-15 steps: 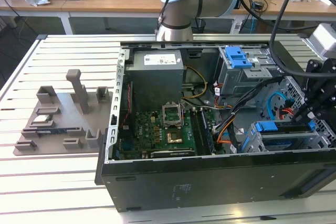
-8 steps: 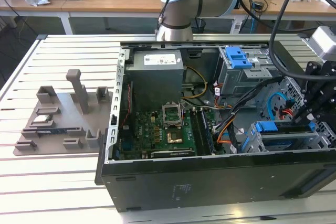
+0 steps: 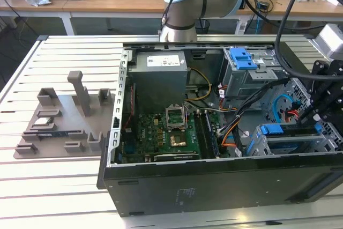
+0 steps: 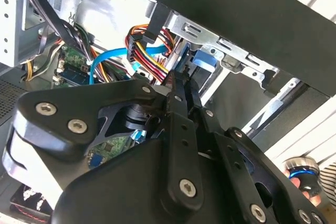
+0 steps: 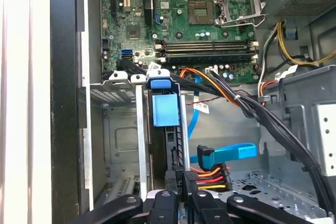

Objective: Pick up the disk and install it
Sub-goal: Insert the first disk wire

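Disk [image 5: 167, 129] sits edge-up in its bay — fingers [image 5: 178, 179] at its end.

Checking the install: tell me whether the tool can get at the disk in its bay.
Probably yes. The tool sits right at the end of the disk in the bay, and the black cable bundle runs beside that path, not across it.

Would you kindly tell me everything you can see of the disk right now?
The disk shows edge-on in the first wrist view: a thin dark slab with blue plastic rails, standing in the grey metal drive cage near the cables. The gripper sits at its near end.
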`<state>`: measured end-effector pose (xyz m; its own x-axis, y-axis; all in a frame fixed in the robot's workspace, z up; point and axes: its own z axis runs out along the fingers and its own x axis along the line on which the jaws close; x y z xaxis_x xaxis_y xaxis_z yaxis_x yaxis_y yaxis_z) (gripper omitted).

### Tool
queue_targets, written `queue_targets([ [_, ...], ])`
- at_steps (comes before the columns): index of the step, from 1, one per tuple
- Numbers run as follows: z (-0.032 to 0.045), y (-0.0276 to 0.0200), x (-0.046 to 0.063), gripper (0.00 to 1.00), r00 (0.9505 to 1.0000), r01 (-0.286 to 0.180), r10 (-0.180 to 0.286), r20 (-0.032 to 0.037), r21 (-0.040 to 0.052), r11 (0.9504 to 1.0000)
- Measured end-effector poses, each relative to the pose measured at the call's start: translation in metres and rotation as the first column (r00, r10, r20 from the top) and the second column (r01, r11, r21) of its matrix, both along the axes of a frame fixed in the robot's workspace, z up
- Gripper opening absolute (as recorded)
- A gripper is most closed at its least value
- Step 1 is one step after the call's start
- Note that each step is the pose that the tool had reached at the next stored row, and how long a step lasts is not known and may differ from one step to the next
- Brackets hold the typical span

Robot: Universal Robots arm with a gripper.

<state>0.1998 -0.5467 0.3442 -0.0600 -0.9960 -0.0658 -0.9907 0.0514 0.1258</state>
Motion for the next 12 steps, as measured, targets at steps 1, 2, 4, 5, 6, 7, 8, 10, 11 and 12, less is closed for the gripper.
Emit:
queue_targets([
  [1, 0.0000, 0.0000, 0.0003, 0.17, 1.0000, 0.000, 0.000, -0.0004, 0.0042, 1.0000],
  [2, -0.0001, 0.0000, 0.0006, 0.17, 1.0000, -0.001, 0.001, -0.0012, 0.0073, 1.0000],
  [4, -0.0006, -0.0006, 0.0007, 0.17, 1.0000, 0.000, 0.000, -0.0030, 0.0106, 0.9999],
  [5, -0.0009, -0.0016, 0.0008, 0.17, 1.0000, 0.000, 0.001, -0.0039, 0.0107, 0.9999],
  [6, -0.0017, -0.0021, 0.0008, 0.17, 1.0000, 0.000, 0.000, -0.0050, 0.0113, 0.9999],
  [7, -0.0020, -0.0023, 0.0008, 0.17, 1.0000, 0.000, 0.000, -0.0056, 0.0114, 0.9999],
  [8, -0.0024, -0.0025, 0.0008, 0.17, 1.0000, 0.000, 0.000, -0.0063, 0.0116, 0.9999],
  [10, -0.0038, -0.0025, 0.0009, 0.17, 1.0000, 0.000, 0.001, -0.0081, 0.0131, 0.9999],
  [11, -0.0043, -0.0025, 0.0021, 0.17, 1.0000, -0.001, 0.001, -0.0094, 0.0133, 0.9999],
  [12, -0.0046, -0.0025, 0.0034, 0.17, 0.9999, 0.000, 0.001, -0.0107, 0.0136, 0.9999],
])
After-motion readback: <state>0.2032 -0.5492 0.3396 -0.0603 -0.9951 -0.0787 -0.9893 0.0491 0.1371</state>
